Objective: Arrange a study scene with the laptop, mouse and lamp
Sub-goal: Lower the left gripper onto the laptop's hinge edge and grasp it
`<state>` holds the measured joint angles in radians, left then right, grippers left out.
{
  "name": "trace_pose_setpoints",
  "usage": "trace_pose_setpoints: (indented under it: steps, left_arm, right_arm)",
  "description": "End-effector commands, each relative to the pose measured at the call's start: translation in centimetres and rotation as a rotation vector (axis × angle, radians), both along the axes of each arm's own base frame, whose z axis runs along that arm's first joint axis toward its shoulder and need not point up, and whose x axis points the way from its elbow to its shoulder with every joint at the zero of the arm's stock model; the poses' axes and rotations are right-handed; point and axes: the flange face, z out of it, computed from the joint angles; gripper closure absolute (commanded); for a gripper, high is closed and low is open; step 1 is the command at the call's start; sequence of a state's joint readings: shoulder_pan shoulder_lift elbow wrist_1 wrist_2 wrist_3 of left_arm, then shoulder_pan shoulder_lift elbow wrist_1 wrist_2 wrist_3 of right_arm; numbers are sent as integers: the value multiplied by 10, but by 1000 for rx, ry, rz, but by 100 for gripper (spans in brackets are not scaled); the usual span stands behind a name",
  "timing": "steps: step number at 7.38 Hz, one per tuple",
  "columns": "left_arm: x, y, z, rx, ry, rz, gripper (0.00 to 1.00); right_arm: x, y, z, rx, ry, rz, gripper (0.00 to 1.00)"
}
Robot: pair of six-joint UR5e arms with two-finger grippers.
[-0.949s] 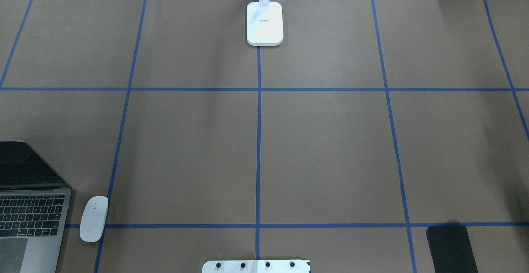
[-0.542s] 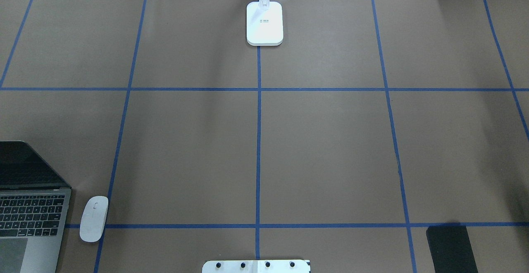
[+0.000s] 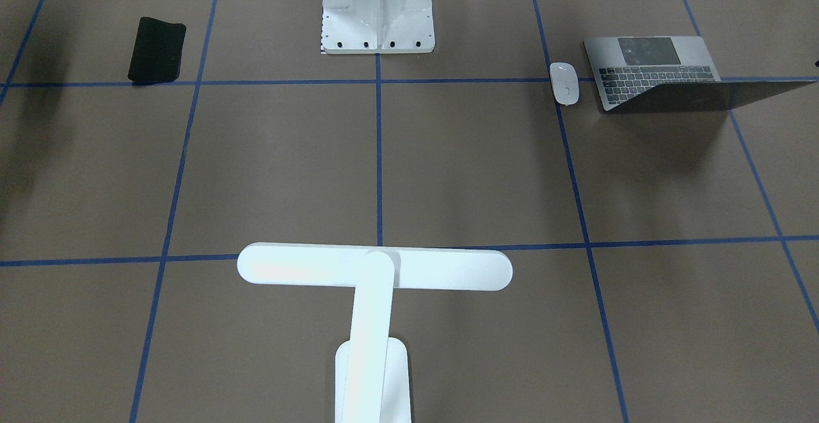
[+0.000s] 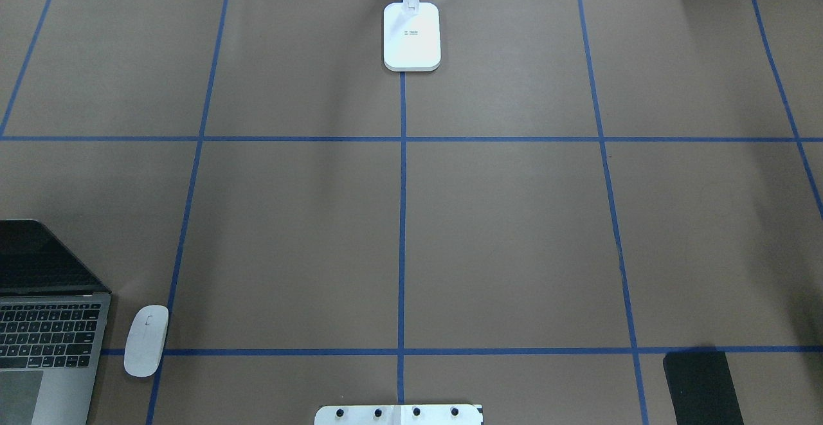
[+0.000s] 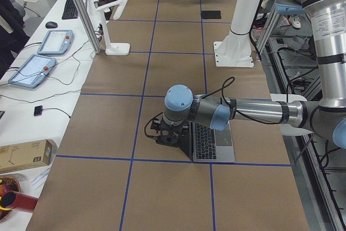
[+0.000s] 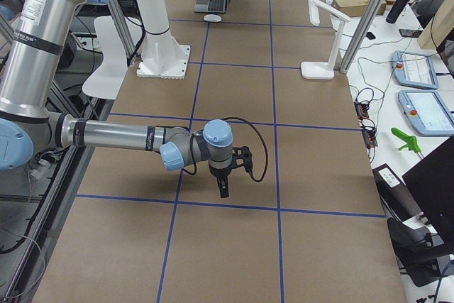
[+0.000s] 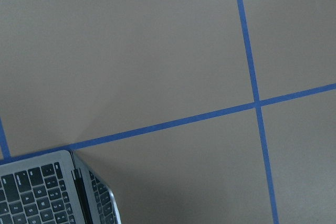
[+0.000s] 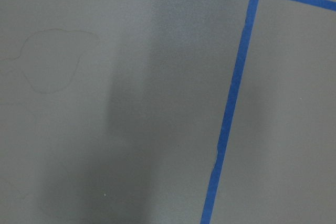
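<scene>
Front-facing view: no arm shows. The white mounting bracket (image 3: 377, 32) stands at the top centre. On the robot's left of it the laptop (image 3: 652, 68) sits open, and the mouse (image 3: 565, 83) lies between bracket and laptop, just beside the laptop. The lamp (image 3: 374, 269) stands straight across the table from the bracket, its bar lying crosswise. A black mat (image 3: 157, 48) lies on the bracket's other side.

Overhead view: again no arm. Only the lamp's base and the foot of its stem show, and the bar is out of frame.

Exterior left view: the left arm (image 5: 259, 113) stretches level over the table with its wrist bent down. The left gripper (image 5: 166, 140) is high above the laptop's screen edge, and neither its opening nor any contact can be told.

Exterior right view: the right arm (image 6: 113, 135) also reaches out level. The right gripper (image 6: 223, 189) points down over bare paper, on the bracket's side away from the laptop, and its opening cannot be judged.

Left wrist view: 1 laptop corner with hinge and keys, plus crossing blue tape lines (image 7: 247, 51).

Right wrist view: only paper, tape and shadow.
</scene>
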<state>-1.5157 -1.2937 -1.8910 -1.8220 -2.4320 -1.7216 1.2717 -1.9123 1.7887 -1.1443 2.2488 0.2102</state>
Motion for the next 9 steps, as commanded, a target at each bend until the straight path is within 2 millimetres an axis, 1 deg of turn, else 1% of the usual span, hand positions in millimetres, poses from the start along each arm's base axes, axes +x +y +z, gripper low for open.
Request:
trace_pose_setpoints:
  steps: [1,2,3,4,5,6,9]
  left_arm:
    - [11,4,8,-16,-32,19,0]
    - [11,15,17,-35,-37,24,0]
    - [11,20,22,-48,-38,27,0]
    - [9,30,30,-68,-44,26,0]
    - [13,31,31,-70,-46,35,0]
    - [15,31,35,-79,-48,41,0]
    - [17,31,40,-86,-74,43,0]
  right_arm:
    - [2,9,3,4,-12,-3,0]
    - [3,12,4,7,-17,-3,0]
    - [4,16,-2,9,-25,-3,0]
    - [6,22,-6,11,-27,-2,0]
    - [8,29,-13,12,-37,0,0]
    - [10,37,-14,5,-37,0,0]
    - [11,40,-12,8,-39,-3,0]
